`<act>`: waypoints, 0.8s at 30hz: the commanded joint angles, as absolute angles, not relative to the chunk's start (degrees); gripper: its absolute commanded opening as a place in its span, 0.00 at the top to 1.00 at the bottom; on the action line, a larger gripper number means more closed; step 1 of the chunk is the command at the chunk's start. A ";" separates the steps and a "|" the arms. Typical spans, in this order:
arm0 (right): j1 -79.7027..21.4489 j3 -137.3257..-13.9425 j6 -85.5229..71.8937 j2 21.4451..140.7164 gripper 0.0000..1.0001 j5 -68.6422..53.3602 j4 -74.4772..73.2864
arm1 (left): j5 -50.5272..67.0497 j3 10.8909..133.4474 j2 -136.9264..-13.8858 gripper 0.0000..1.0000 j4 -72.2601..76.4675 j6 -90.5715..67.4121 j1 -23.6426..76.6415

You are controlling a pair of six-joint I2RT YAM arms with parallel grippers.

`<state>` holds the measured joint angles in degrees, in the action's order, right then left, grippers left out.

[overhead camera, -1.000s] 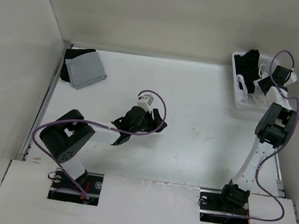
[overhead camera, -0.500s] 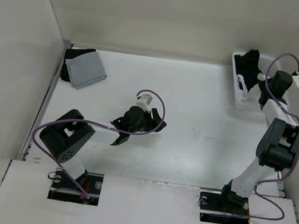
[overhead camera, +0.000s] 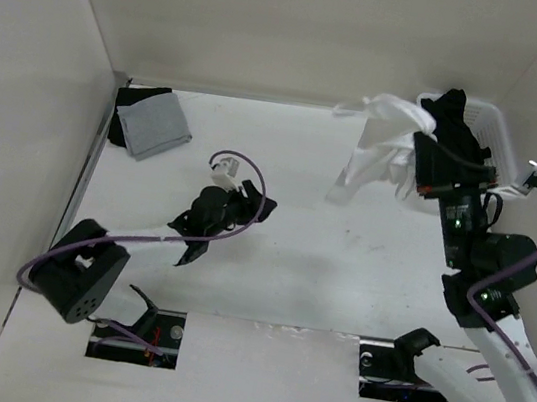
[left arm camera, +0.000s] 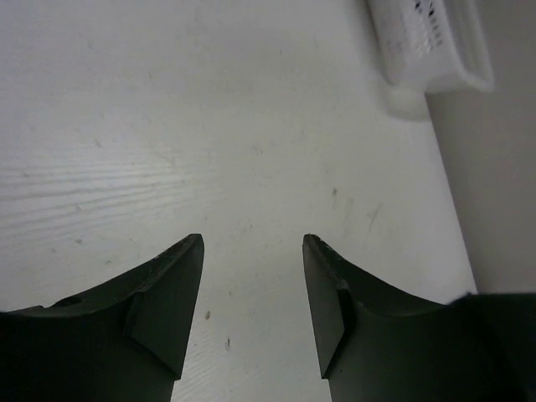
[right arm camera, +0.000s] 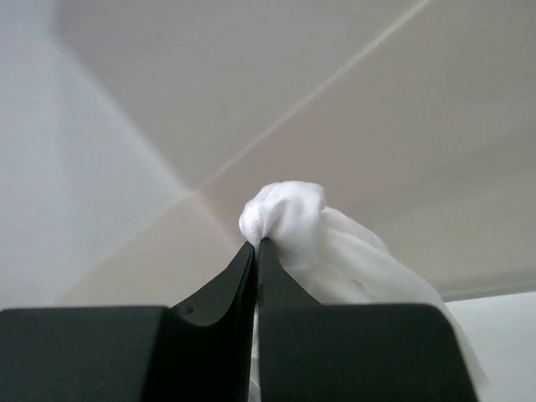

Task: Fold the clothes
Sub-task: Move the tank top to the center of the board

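The white garment [overhead camera: 376, 146] hangs bunched above the tabletop's far right corner, pinched in the closed fingers of the right gripper [right arm camera: 256, 248], beside the white basket [overhead camera: 504, 130] of black garments [overhead camera: 452, 109]. It is not folded yet, and I judge it needs spreading flat first. The left gripper [left arm camera: 252, 244] hovers mid-table, fingers wide. The grey cloth [overhead camera: 155, 123] lies in the far left corner, well apart.

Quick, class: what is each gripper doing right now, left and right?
Left gripper: open, holding nothing.
Right gripper: shut on the white garment, lifted off the table.
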<state>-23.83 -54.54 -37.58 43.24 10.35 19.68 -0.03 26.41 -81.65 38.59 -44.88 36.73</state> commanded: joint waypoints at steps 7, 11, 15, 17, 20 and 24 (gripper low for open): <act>-42.59 -34.65 -46.83 52.36 0.93 8.62 26.26 | -9.22 17.93 -58.37 0.51 30.24 -48.34 27.03; -39.25 -35.74 -48.35 72.52 0.91 -1.29 33.83 | -9.75 16.09 -57.04 0.51 26.72 -47.81 25.79; -38.80 -42.71 -42.91 80.24 0.59 0.59 26.22 | -10.10 15.12 -55.91 0.52 22.95 -47.37 25.88; -39.06 -40.89 -41.41 77.20 0.51 4.80 23.58 | -11.15 14.51 -54.33 0.52 21.63 -47.11 26.06; -40.64 -35.10 -41.83 71.13 0.58 9.03 19.62 | -11.52 15.46 -54.40 0.54 19.69 -45.80 27.19; -43.45 -27.79 -47.36 64.09 0.84 13.88 10.93 | -12.74 18.18 -58.26 0.63 18.98 -43.34 33.42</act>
<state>-41.47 -32.25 -44.14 67.61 8.36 18.92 -11.29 15.07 -56.14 19.38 -46.26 29.39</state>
